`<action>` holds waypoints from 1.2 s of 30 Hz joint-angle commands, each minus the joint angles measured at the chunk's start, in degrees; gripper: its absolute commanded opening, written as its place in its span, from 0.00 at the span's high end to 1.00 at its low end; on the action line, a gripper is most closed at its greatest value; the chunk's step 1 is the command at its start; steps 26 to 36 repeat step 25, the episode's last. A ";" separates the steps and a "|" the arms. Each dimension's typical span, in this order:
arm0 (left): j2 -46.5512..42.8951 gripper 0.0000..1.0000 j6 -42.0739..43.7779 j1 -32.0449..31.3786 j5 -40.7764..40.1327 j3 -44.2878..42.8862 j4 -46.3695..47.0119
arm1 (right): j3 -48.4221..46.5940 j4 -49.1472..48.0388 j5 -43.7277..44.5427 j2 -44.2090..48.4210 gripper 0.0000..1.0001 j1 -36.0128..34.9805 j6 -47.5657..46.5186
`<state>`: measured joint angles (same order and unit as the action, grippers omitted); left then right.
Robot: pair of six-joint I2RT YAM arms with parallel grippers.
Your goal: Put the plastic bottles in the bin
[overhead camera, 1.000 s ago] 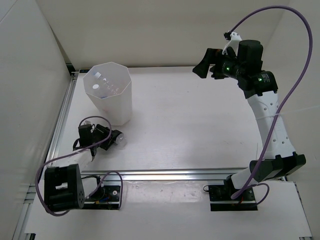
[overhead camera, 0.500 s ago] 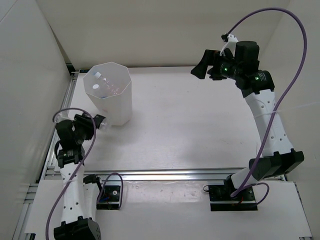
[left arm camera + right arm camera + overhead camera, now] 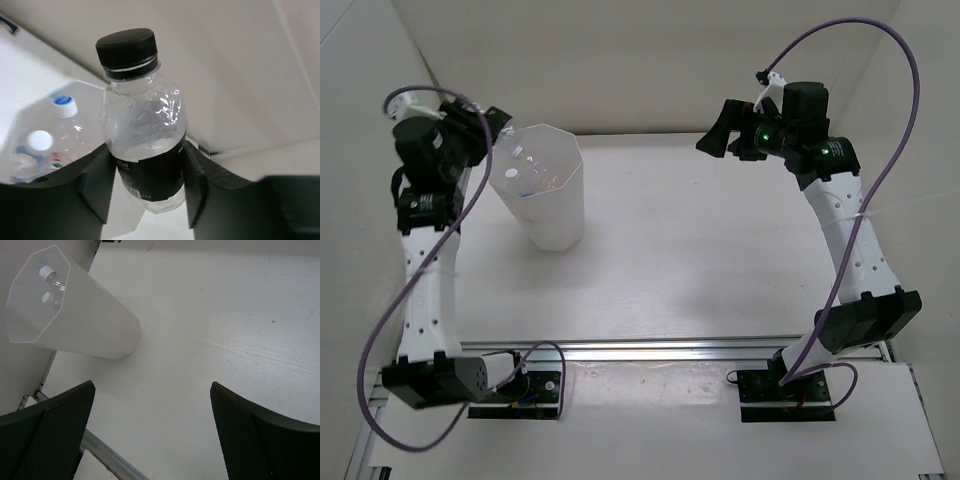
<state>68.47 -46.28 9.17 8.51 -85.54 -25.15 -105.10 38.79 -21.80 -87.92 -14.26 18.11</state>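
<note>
Left gripper (image 3: 492,135) swung up from low over the desk (image 3: 700,260) to the far left, at the rim of the bin (image 3: 555,210), which has other bottles (image 3: 47,135) inside. It's clamped on the black-capped bottle (image 3: 142,120), cap up, at that rim. Right gripper (image 3: 720,130) hangs far right, wide open, empty.

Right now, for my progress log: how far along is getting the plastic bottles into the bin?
Done: at least two clear bottles lie inside the tall white translucent faceted bin. In hand: the left gripper holds the short black-capped clear bottle above the rim. Left: release it; no other loose bottle is in view. The right gripper is open, empty.
</note>
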 commanded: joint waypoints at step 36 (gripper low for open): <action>-37.80 0.00 7.87 -7.67 -51.52 38.61 -18.34 | 2.09 2.79 -0.35 -1.47 0.00 10.22 12.91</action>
